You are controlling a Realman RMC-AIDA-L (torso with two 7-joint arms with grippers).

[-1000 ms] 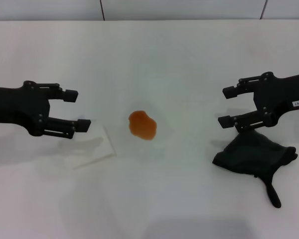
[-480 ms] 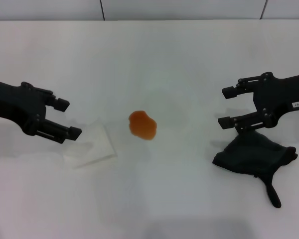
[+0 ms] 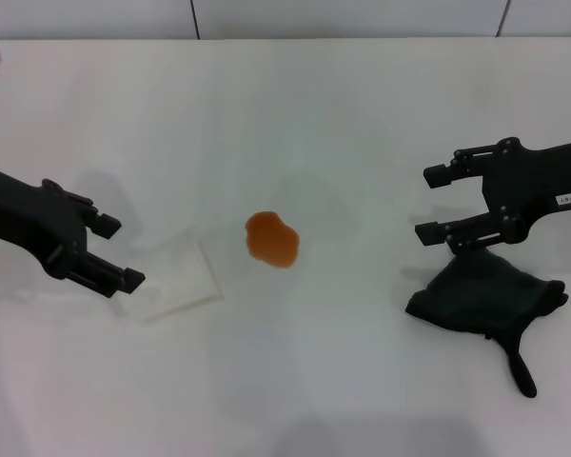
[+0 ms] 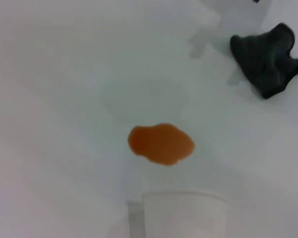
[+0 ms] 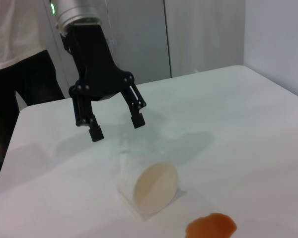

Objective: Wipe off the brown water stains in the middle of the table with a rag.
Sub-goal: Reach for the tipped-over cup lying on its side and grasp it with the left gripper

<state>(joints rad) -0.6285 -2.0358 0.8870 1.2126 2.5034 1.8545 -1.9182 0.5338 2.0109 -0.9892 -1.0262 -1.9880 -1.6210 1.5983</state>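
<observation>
The brown water stain (image 3: 272,239) is an orange-brown blotch in the middle of the white table (image 3: 295,105). It also shows in the left wrist view (image 4: 161,144) and at the edge of the right wrist view (image 5: 211,226). The dark rag (image 3: 485,295) lies bunched at the right, its tail pointing toward the front edge; it also shows in the left wrist view (image 4: 265,52). My right gripper (image 3: 430,204) is open and empty, hovering just above and behind the rag. My left gripper (image 3: 122,253) is open and empty at the left, seen from the front in the right wrist view (image 5: 116,126).
A white paper cup (image 3: 171,276) lies on its side between my left gripper and the stain, its mouth toward the stain (image 5: 151,188); it also shows in the left wrist view (image 4: 184,213). A person (image 5: 20,89) stands beyond the table's far left edge.
My left gripper has drawn back to the left and toward the front edge, and lower down. The right arm, rag and stain have not moved.
</observation>
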